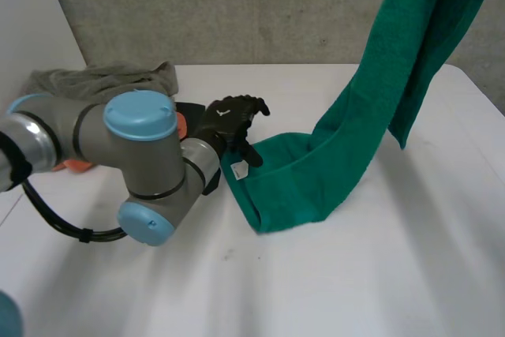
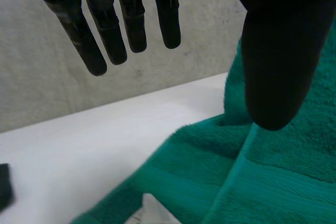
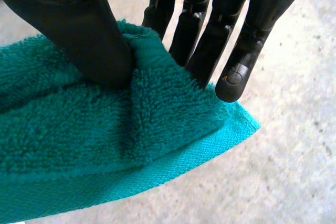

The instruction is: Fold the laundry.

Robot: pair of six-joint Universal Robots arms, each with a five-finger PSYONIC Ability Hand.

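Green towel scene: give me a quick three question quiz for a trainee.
1. True or false: the right hand pinches the green towel between thumb and fingers.
2. The left hand is: A) open, by the towel's end that lies on the table; B) shut on the towel; C) shut, holding nothing.
3. What small white thing sits at the towel's corner nearest the left hand?
Key: 1 true; 2 A; 3 a tag.
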